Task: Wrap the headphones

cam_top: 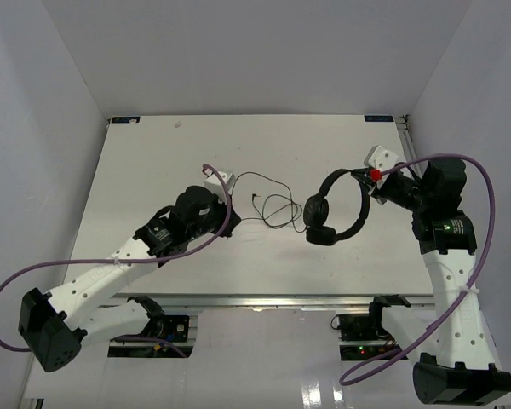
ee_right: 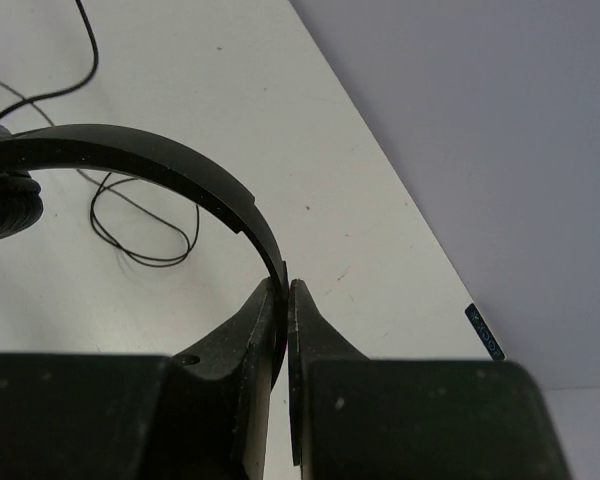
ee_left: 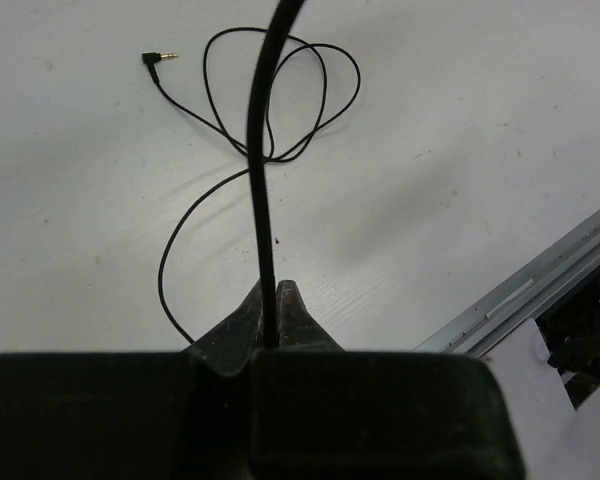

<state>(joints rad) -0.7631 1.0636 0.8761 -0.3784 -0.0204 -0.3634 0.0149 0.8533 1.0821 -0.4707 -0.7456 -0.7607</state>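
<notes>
My left claw (ee_left: 273,292) is pinched tight on the thin cord (ee_left: 258,150), whose slack loops and plug (ee_left: 152,58) lie on the table (cam_top: 145,153). My right claw (ee_right: 286,292) clamps the headband (ee_right: 150,150) of the headphones (cam_top: 334,209), right of the table's middle.

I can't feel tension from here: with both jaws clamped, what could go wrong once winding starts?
The left jaws pinch only the thin cord; a pull could slip it free. The slack lies in crossed loops on the table, plug loose; winding may knot them. The right jaws clamp the narrow headband, so the headphones could swivel.
</notes>
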